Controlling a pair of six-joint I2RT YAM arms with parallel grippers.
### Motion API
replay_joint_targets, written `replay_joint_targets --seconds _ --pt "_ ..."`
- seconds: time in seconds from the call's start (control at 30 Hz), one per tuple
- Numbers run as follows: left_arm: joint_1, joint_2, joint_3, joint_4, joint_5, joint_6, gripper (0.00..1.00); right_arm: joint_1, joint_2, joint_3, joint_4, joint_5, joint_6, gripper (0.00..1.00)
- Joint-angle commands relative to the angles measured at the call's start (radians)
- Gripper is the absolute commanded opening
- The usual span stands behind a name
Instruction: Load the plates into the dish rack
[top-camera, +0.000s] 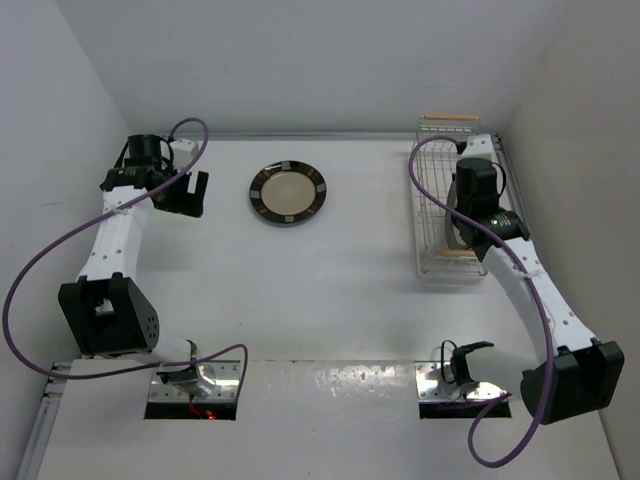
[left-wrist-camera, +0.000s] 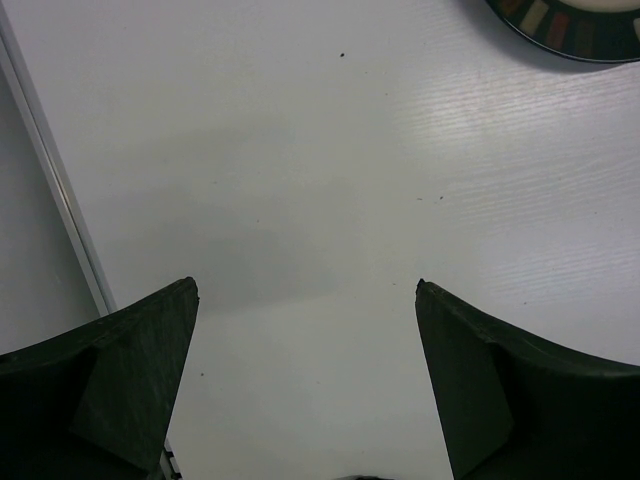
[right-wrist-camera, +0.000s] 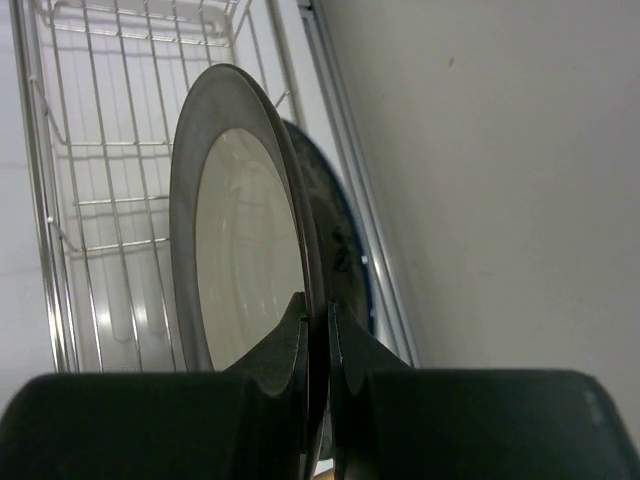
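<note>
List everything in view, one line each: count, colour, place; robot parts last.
Table: one, white, under everything.
Wire dish rack, wooden handles: one, white, table's far right.
Round plate, dark brown rim with pale square patches: one, flat on the table, far centre.
Round dark-rimmed plate, cream centre: one, upright over the rack, gripped at its rim.
Round blue-patterned plate: one, upright just behind the gripped plate.
Cables: two, purple, one along each arm.
Left gripper: one, black, open over bare table.
Right gripper: one, black, shut on the cream-centred plate.
</note>
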Motion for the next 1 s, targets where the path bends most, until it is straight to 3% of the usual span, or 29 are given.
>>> replay_joint_targets --seconds 0.0,0.43,0.47,0.5,0.53,0.6,0.77,0.8,0.97 --pt "0.015 -0.035 0.0 0.014 0.009 -0.012 0.94 -0.005 -0.021 -0.01 0.165 -0.016 0.025 0.0" --pt "0.015 -0.026 0.0 0.014 0.009 -0.012 0.94 -0.002 0.002 -0.096 0.192 -0.047 -0.066 0.01" --pt "0.015 -0.026 0.0 0.014 0.009 -0.012 0.94 -0.006 0.008 -0.083 0.179 -0.068 -0.047 0.19" --pt "0.015 -0.026 0.009 0.014 0.009 -0.012 0.94 -0.002 0.011 -0.079 0.163 -0.078 -0.041 0.19" --pt "0.015 -0.026 0.009 0.014 0.009 -0.012 0.94 0.001 0.028 -0.063 0.122 -0.09 -0.03 0.35" --pt "0.015 -0.026 0.009 0.014 0.009 -0.012 0.94 -0.003 0.042 -0.045 0.103 -0.089 -0.013 0.47" --pt "0.015 -0.026 0.009 0.014 0.009 -0.003 0.94 -0.005 0.049 0.033 0.096 -0.105 -0.036 0.58" --pt "0.015 -0.026 0.009 0.014 0.009 -0.003 0.94 -0.003 0.052 0.05 0.094 -0.118 -0.038 0.65" --pt "0.024 -0.026 0.009 0.014 0.0 -0.003 0.94 0.01 0.095 0.266 0.037 -0.289 0.026 0.79"
